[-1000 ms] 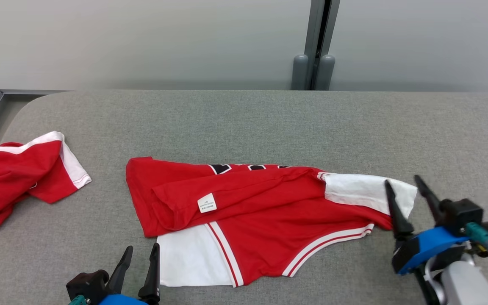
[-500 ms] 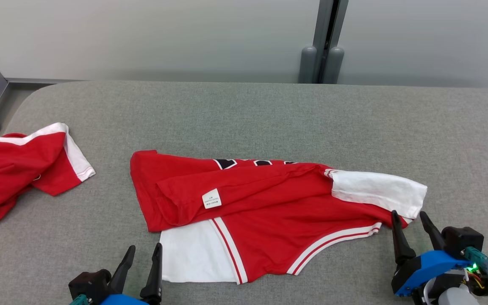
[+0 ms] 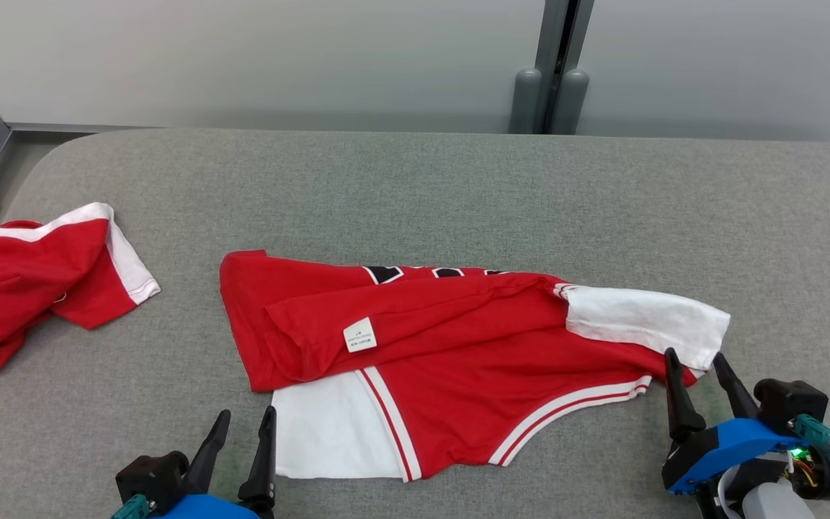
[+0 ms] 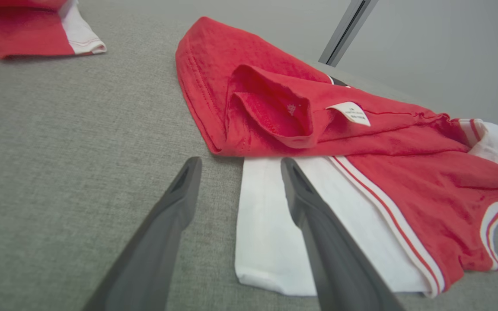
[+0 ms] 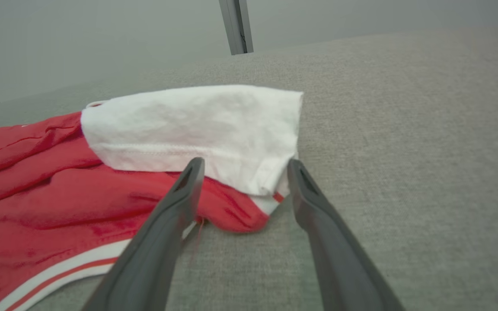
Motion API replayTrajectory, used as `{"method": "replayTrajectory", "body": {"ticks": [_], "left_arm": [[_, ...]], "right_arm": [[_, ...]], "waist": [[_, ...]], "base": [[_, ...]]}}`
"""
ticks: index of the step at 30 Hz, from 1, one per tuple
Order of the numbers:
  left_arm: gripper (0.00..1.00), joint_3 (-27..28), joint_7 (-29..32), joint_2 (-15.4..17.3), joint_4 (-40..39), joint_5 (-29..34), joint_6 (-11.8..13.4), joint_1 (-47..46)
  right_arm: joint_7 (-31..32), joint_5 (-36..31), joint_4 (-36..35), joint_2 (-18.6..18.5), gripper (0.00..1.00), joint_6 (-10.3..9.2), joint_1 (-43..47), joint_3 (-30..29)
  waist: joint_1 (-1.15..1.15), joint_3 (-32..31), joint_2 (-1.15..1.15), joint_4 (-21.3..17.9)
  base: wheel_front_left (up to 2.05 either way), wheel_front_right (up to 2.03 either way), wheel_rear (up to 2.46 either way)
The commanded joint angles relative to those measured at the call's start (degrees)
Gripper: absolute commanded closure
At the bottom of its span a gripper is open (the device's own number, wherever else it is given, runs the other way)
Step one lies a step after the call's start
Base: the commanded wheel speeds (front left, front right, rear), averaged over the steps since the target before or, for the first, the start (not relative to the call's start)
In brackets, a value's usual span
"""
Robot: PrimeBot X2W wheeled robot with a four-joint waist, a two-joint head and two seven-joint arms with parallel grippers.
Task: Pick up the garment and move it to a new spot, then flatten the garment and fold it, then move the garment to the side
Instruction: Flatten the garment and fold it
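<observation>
Here, middle garment (image 3: 472, 346) plus side garment (image 3: 26, 281) make two; left claw (image 3: 246, 413), right claw (image 3: 694, 355), both gape empty.

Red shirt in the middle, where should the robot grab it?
Probably its white sleeves, which stick out past the body. The open right gripper can pinch the right sleeve at its loose corner from the near side; the open left gripper can take the flat near sleeve by its left edge.
</observation>
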Motion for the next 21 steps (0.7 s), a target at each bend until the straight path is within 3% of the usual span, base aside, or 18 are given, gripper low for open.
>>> {"method": "replayTrajectory", "body": {"ticks": [1, 4, 7, 8, 9, 11, 12, 21], "left_arm": [[0.0, -0.2, -0.1, 0.3, -0.3, -0.2, 0.1, -0.6], [0.0, -0.3, -0.1, 0.3, -0.4, -0.2, 0.1, -0.8], [0.0, -0.4, -0.1, 0.4, -0.5, -0.3, 0.1, -1.0], [0.0, -0.4, -0.1, 0.4, -0.5, -0.3, 0.1, -1.1], [0.0, -0.4, -0.1, 0.5, -0.5, -0.3, 0.1, -1.2], [0.0, -0.4, -0.1, 0.6, -0.5, -0.3, 0.1, -1.2], [0.0, -0.4, -0.1, 0.7, -0.4, -0.3, 0.1, -1.2], [0.0, 0.7, -0.1, 0.1, 0.4, 0.2, 0.1, 0.4]], "right_arm": [[-0.2, 0.2, 0.0, 0.1, 0.0, 0.0, 0.2, 0.1], [-0.2, 1.0, 0.2, 0.1, 0.06, 0.0, 0.3, 0.6], [-0.2, 1.3, 0.5, 0.1, 0.22, 0.0, -0.1, 0.5], [-0.2, 1.5, 0.7, 0.1, 0.31, 0.0, -0.4, 0.5], [-0.2, 1.8, 0.8, 0.1, 0.5, 0.0, -0.7, 0.5], [-0.2, 1.9, 1.1, 0.1, 0.62, 0.0, -1.2, 0.5], [-0.2, 1.9, 1.1, 0.1, 1.0, 0.0, -1.4, 0.7], [-0.2, 2.8, -4.4, 0.1, 1.0, 0.0, 0.5, 0.9]], "waist": [[0.0, 0.0, 0.0, 0.0], [0.0, 0.1, 0.0, 0.0], [0.0, 0.4, 0.0, 0.1], [0.0, 0.5, 0.0, 0.2], [0.0, 0.6, 0.0, 0.3], [0.0, 0.7, 0.0, 0.4], [0.0, 0.7, 0.0, 0.4], [0.0, -1.6, 0.0, -0.4]], "base": [[0.0, 0.0, 0.0], [0.0, 0.0, 0.0], [0.0, 0.0, 0.0], [0.0, 0.0, 0.0], [0.0, 0.0, 0.0], [0.0, 0.0, 0.0], [0.0, 0.0, 0.0], [0.0, 0.0, 0.0]]}}
